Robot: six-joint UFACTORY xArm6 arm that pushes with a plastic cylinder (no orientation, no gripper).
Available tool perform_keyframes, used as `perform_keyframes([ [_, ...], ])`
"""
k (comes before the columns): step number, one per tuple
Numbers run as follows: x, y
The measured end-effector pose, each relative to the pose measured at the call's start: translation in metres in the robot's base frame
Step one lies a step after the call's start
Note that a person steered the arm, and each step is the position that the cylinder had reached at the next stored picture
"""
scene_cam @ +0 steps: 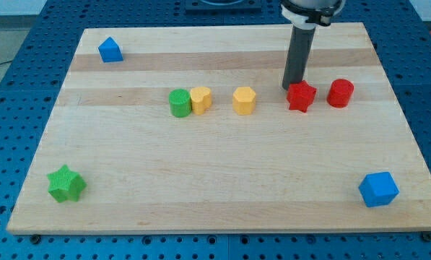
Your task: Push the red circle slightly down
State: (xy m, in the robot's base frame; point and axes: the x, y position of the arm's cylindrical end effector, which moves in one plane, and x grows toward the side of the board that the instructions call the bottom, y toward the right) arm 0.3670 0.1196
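the tabletop [222, 188] is a pale wooden board with lengthwise grain bands, lying on a blue perforated base [13, 65] that shows along every edge of the view. light floor shows only at the view's top corners.

the red circle [340, 93] stands toward the view's right in the upper half of the board, just beside the red star [301, 96], which lies to its left with a narrow gap between them. my tip [293, 88] sits at the upper left edge of the red star, touching it or very nearly so. the end effector is a plain dark rod with nothing to open or close, and it holds nothing.

further left in the same row are a yellow hexagon [245, 100], then a second yellow block [200, 99] touching a green circle [179, 103]. a small blue block [110, 50] is near the top left corner, a green star [66, 183] near the bottom left, and a blue cube [378, 189] near the bottom right.
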Motion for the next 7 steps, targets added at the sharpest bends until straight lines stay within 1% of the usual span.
perform_keyframes([
  [1,-0.009,0.013],
  [3,-0.006,0.059],
  [6,0.002,0.066],
  [7,-0.005,0.074],
])
